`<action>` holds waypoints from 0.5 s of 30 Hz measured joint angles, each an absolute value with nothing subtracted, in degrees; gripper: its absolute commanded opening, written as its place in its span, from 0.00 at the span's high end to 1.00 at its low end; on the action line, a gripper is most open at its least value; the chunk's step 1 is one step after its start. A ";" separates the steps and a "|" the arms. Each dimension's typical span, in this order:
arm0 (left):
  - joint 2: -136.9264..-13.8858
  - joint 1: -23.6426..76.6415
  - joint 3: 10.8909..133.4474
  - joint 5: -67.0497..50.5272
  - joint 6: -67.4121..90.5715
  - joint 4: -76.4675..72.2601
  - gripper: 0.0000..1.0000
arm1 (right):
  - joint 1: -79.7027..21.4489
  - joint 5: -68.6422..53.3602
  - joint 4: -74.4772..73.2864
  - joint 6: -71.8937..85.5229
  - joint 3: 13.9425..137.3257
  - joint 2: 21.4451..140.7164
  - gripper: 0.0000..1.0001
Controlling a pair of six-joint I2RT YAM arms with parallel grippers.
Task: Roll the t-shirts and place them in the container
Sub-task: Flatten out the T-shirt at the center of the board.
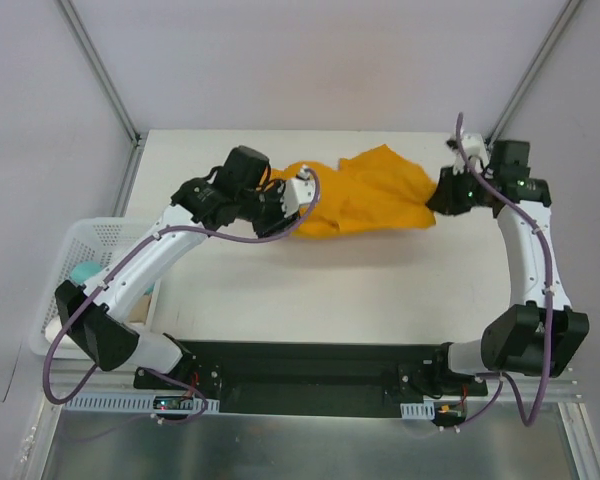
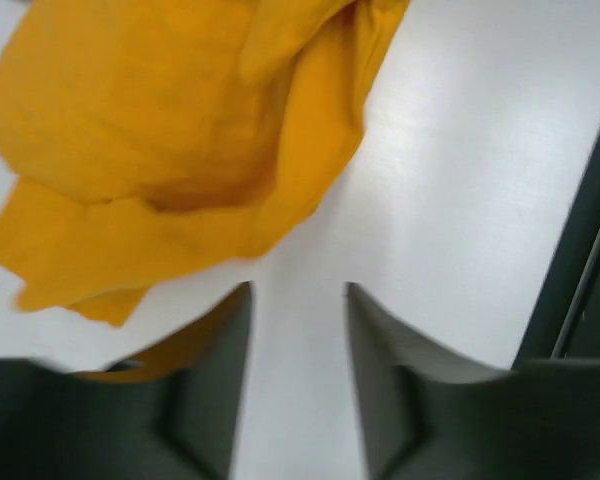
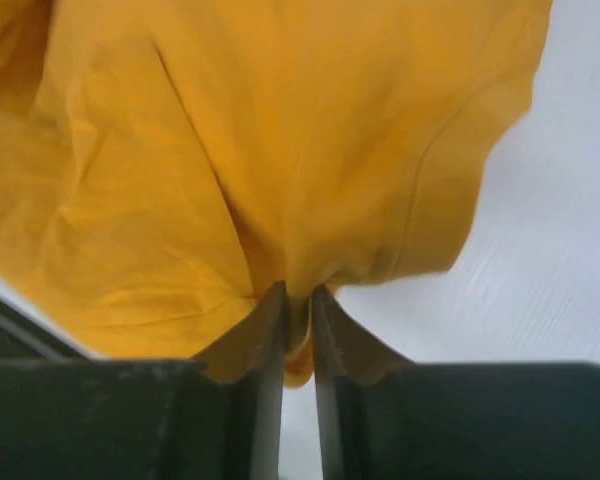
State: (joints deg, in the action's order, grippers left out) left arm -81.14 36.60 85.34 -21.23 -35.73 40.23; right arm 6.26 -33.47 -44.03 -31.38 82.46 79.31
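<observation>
The mustard-orange t-shirt (image 1: 365, 195) is held up in the air above the white counter (image 1: 330, 290), spreading between the two tools. The right tool (image 3: 298, 302) is pinching a fold of the fabric tight between its fingers, with the cloth fanning out ahead of it. The left tool (image 2: 298, 300) is hovering over bare counter with its jaws parted and gripping nothing, the shirt hanging just ahead and to its right.

— What sits off the white table (image 1: 330, 290)?
— A white lattice basket (image 1: 100, 235), just beside the table's left edge, with a pale teal object (image 1: 83, 270) inside.
— And beyond the table?
— Metal frame posts (image 1: 100, 70) rise at its far corners.
</observation>
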 measured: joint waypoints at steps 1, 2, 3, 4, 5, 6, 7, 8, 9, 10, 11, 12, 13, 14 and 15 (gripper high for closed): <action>-80.31 36.71 81.82 -22.00 -34.54 41.04 0.36 | 6.61 -32.18 -45.63 -33.45 77.49 79.07 0.62; -79.70 36.71 79.26 -22.22 -33.58 41.65 0.34 | 7.03 -31.05 -48.03 -34.87 73.71 79.22 0.60; -78.85 36.71 76.36 -22.57 -32.25 42.61 0.32 | 7.42 -30.02 -50.63 -36.40 70.63 79.50 0.56; -77.91 36.69 73.87 -22.74 -31.31 43.38 0.30 | 7.70 -29.28 -53.04 -37.41 69.06 79.79 0.54; -76.82 36.71 71.90 -22.96 -30.59 44.14 0.29 | 8.05 -28.71 -56.05 -38.54 68.12 79.99 0.52; -75.64 36.71 70.57 -23.16 -30.04 44.93 0.28 | 8.34 -28.82 -58.33 -39.70 68.18 80.03 0.49; -74.41 36.71 69.71 -23.35 -29.52 45.54 0.26 | 8.47 -29.23 -60.07 -40.93 69.10 80.01 0.49; -73.08 36.71 69.23 -23.44 -29.12 45.80 0.25 | 8.51 -29.85 -61.43 -42.15 70.67 80.01 0.49; -72.12 36.69 69.10 -23.42 -28.97 45.93 0.24 | 8.38 -30.50 -62.22 -43.48 72.60 80.12 0.49; -70.96 36.64 69.04 -23.40 -28.67 45.76 0.22 | 8.16 -31.09 -62.94 -44.73 74.89 80.60 0.49; -70.26 36.49 69.01 -23.38 -28.08 45.50 0.19 | 7.81 -31.68 -63.55 -45.87 77.54 81.49 0.49; -69.91 35.86 68.99 -23.42 -27.53 45.28 0.19 | 7.55 -32.27 -63.75 -46.70 79.57 82.59 0.50; -69.84 35.22 68.99 -23.49 -26.81 45.12 0.19 | 7.20 -32.86 -63.94 -47.66 82.02 84.64 0.51; -70.04 34.09 68.95 -23.49 -25.63 44.95 0.18 | 6.85 -33.58 -64.36 -48.47 84.49 87.02 0.51; -70.63 32.25 68.95 -23.49 -24.38 44.77 0.18 | 6.44 -34.24 -64.31 -49.28 86.80 90.39 0.49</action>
State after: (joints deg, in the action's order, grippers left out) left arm -70.63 32.25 68.95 -23.49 -24.38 44.77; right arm 6.44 -34.24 -64.31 -49.28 86.80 90.39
